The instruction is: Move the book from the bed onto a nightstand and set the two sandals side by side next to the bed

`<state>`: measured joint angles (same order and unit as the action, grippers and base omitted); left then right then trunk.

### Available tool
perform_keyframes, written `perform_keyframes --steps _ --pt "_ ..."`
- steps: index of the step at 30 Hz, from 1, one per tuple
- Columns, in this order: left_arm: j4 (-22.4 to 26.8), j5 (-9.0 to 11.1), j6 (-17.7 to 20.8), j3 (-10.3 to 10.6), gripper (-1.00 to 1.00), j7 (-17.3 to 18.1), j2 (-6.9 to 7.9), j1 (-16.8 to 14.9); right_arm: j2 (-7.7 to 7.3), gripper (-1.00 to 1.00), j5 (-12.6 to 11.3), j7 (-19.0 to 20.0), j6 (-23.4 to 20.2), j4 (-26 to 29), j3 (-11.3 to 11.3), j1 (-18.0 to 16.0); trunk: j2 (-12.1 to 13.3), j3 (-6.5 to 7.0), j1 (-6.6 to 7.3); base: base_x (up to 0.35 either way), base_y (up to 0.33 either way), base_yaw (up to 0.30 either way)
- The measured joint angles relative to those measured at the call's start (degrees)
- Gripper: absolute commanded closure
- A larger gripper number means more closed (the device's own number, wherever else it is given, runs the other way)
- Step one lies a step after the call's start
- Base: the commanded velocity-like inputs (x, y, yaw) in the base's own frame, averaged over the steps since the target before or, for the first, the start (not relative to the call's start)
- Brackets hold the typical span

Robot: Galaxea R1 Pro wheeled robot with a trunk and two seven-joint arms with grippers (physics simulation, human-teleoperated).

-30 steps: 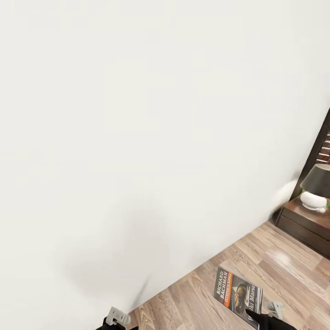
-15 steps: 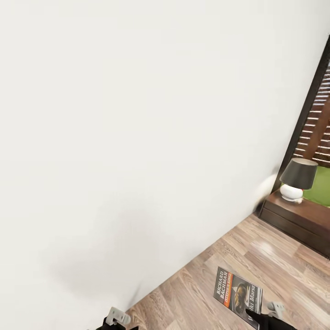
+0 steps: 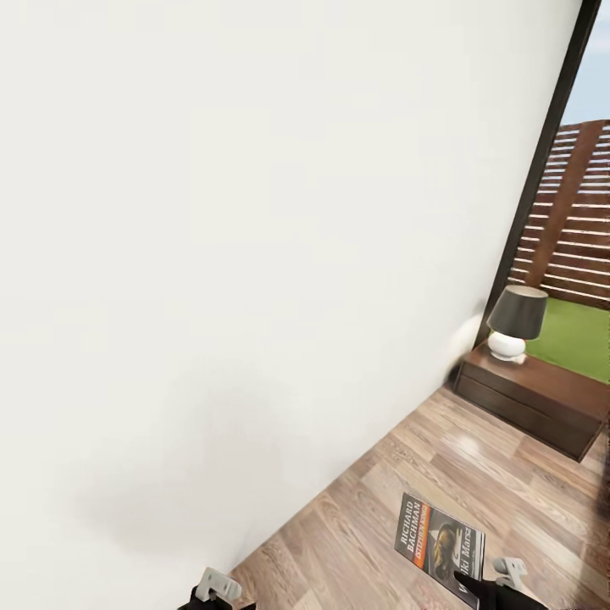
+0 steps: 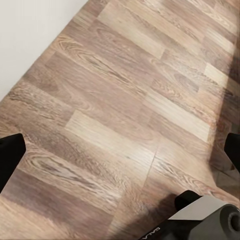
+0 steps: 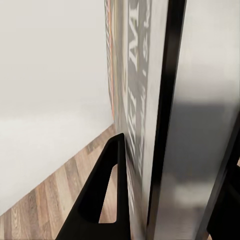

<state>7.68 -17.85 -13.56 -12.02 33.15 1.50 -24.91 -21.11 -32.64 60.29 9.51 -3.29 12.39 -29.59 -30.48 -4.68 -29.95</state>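
The book (image 3: pixel 440 542), lower right, is pinched in our right tool (image 3: pixel 479 585); the left tool (image 4: pixel 120 150) is spread. We judge the nightstand (image 3: pixel 529 398), right of centre, is next; the sandals remain.

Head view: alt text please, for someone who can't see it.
The right hand holds the book above the wood-plank floor, facing a blank white wall. Ahead to the right, a dark nightstand carries a lamp beside a tall window.

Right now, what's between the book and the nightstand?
Only bare wood floor, in the head view: nothing lies between the book and the nightstand.
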Motion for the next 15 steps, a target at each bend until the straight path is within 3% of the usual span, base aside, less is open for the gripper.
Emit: perform_keyframes --steps 15 --pt "0.0 0.0 0.0 0.0 -1.0 0.0 -0.09 0.0 0.0 1.0 0.0 0.0 0.0 0.0 0.1 0.0 0.0 -0.02 0.03 0.282 0.0 -0.005"
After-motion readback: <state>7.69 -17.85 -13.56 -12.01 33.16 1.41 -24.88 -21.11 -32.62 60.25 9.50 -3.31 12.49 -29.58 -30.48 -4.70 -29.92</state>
